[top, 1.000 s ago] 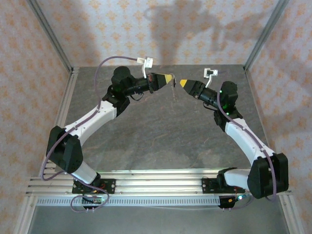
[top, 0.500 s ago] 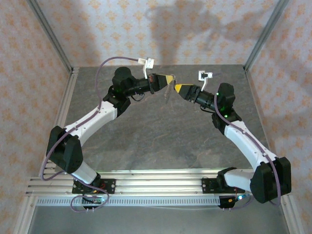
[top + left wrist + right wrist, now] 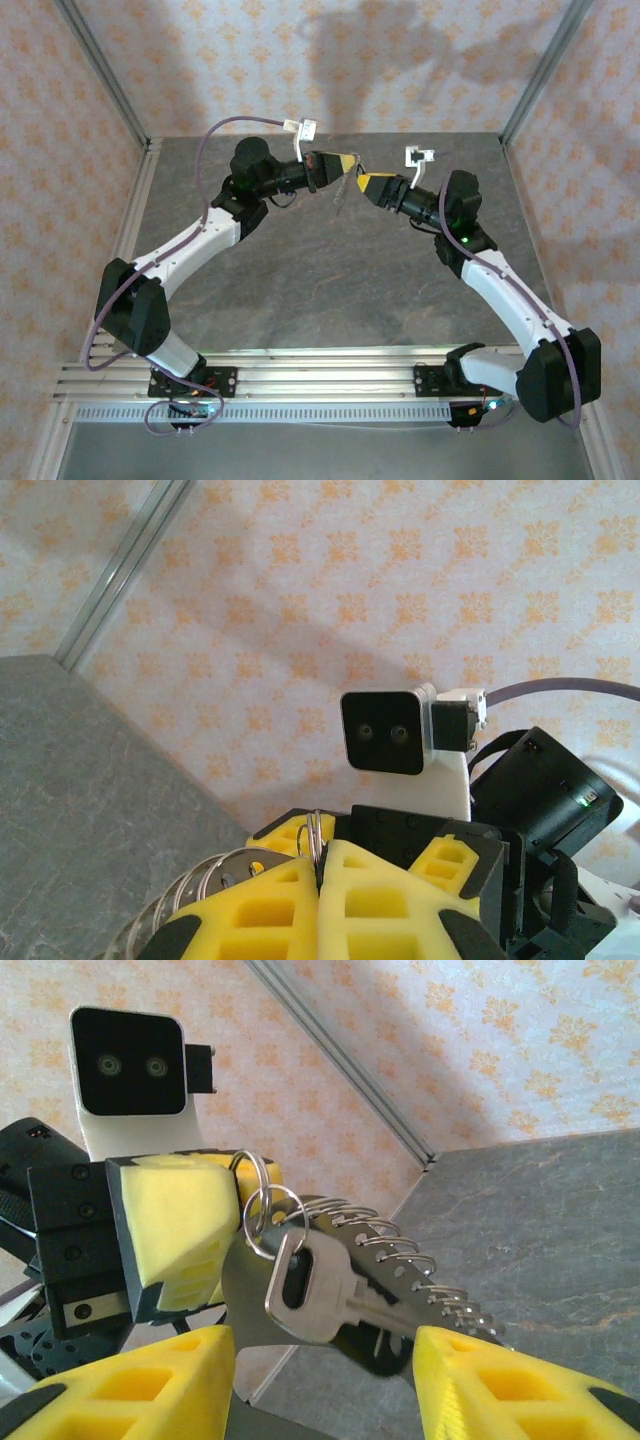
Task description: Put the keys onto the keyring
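Top external view: both arms are seen bent toward each other over the far part of the grey worktop (image 3: 300,290), with the left tool (image 3: 347,162) and the right tool (image 3: 366,182) set almost tip to tip, well above the surface. A thin pale strand is seen hanging just below the point where they meet. From the left wrist, the yellow pads of the left tool are shown pressed flat together, and the keyring (image 3: 315,832) is clenched in the seam between them – only its upper arc is left showing. A row of wire rings (image 3: 185,892) is strung off to the left of the pads. From the right wrist, the same split ring is found at the corner of the left tool's pad, and a silvery key (image 3: 322,1298) is hung from it by the slot in its head, tilted down to the right. The right tool's own fingers (image 3: 135,1390) are held well apart – released, with nothing gripped – and the key is framed in the gap between them, whether touched by either cannot be told.
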Robot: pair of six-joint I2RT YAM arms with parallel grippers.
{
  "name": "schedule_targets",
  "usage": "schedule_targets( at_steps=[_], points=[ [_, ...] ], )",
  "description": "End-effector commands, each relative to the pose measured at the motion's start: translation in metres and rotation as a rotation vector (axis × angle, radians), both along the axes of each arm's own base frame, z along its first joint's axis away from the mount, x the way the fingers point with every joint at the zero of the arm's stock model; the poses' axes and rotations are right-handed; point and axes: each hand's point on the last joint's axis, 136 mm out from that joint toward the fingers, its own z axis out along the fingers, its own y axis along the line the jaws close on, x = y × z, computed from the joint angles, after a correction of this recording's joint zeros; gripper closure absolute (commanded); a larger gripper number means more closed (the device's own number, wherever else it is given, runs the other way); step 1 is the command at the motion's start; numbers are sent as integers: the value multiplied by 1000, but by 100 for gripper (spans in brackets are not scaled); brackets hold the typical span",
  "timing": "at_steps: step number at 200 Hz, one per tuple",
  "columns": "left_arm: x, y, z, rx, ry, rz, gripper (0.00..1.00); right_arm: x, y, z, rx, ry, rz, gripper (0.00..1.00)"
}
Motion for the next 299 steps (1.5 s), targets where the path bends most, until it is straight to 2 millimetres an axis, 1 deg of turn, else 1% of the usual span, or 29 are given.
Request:
schedule_targets(
  at_steps=[1,12,16,30,40,66,106,139,164,195,247,299],
  points=[
    [-17,2,34,-52,-86,-12,100,3,3,24,5,-76,-3,51],
    [-17,2,34,-52,-84,-12,100,2,4,28,8,-85,1,51],
    [-16,2,33,-52,-83,-12,100,7,6,22,2,-68,5,52],
    [-16,2,34,-53,-83,-8,100,7,9,22,-1,-67,14,54],
    [-15,2,34,-55,-83,-8,100,5,11,20,-5,-64,24,58],
    [-14,2,34,-59,-82,-4,100,1,14,13,-15,-53,46,71],
    [-13,2,36,-69,-82,-3,100,-7,16,7,-23,-43,71,100],
    [-10,4,37,-76,-83,21,100,-13,22,1,-36,-28,95,100],
    [-10,6,39,-90,-86,32,100,-22,34,-3,-52,-26,133,100],
    [-10,6,39,-96,-82,34,100,-28,50,-8,-73,-21,173,100],
    [-12,8,38,-103,-80,39,100,-19,46,-15,-98,-15,115,100],
    [-12,7,38,-124,-64,61,100,-9,49,-14,-35,19,102,100]
  ],
)
